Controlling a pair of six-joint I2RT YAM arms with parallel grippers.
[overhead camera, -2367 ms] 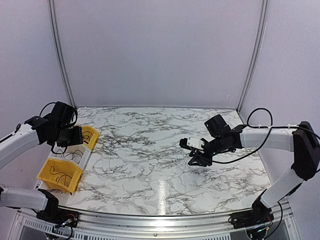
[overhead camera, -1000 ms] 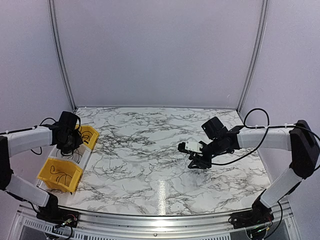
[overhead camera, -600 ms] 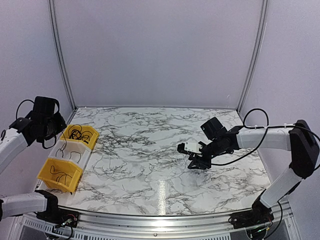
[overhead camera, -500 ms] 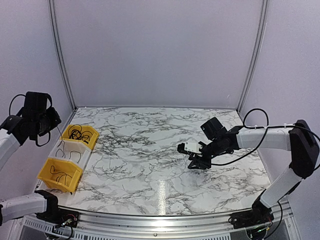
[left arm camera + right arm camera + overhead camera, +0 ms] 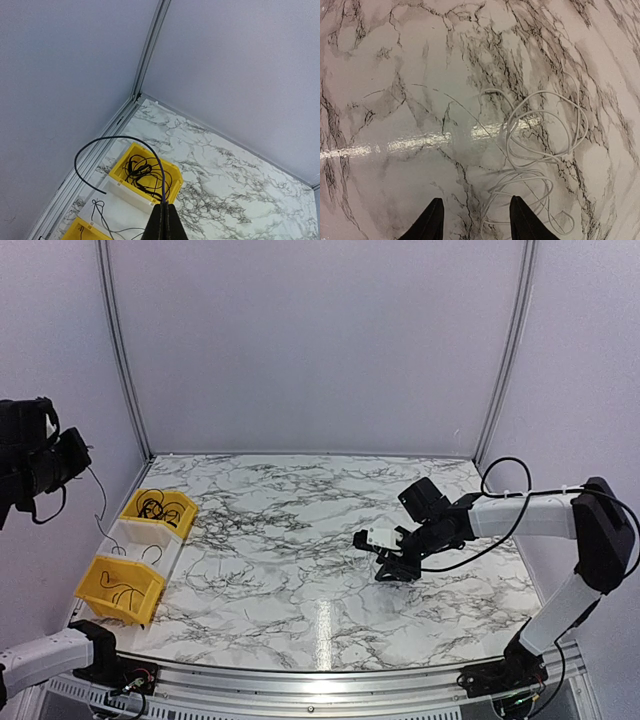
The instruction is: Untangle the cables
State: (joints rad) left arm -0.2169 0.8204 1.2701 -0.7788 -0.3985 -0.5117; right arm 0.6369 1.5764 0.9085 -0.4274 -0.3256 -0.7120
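Note:
My left gripper (image 5: 76, 453) is raised high over the table's left edge and is shut on a thin black cable (image 5: 121, 138). In the left wrist view the cable arcs up from the fingertips (image 5: 164, 209) and curls down to a free end. A thin strand (image 5: 97, 498) hangs towards the bins. More black cables (image 5: 141, 172) lie knotted in the far yellow bin (image 5: 183, 508). A pale cable (image 5: 542, 135) lies in loose loops on the marble. My right gripper (image 5: 476, 220) is open, low over its near loops and holding nothing.
Three bins stand in a row at the left edge: the far yellow bin, a white bin (image 5: 132, 540) holding a thin cable (image 5: 100, 212), and a near yellow bin (image 5: 113, 591) with another cable. A wall and corner post (image 5: 118, 350) rise close beside the raised left arm.
My left arm has risen up and to the left from over the bins, lifting the black cable with it. The right gripper has barely moved and stays open over the pale cable.

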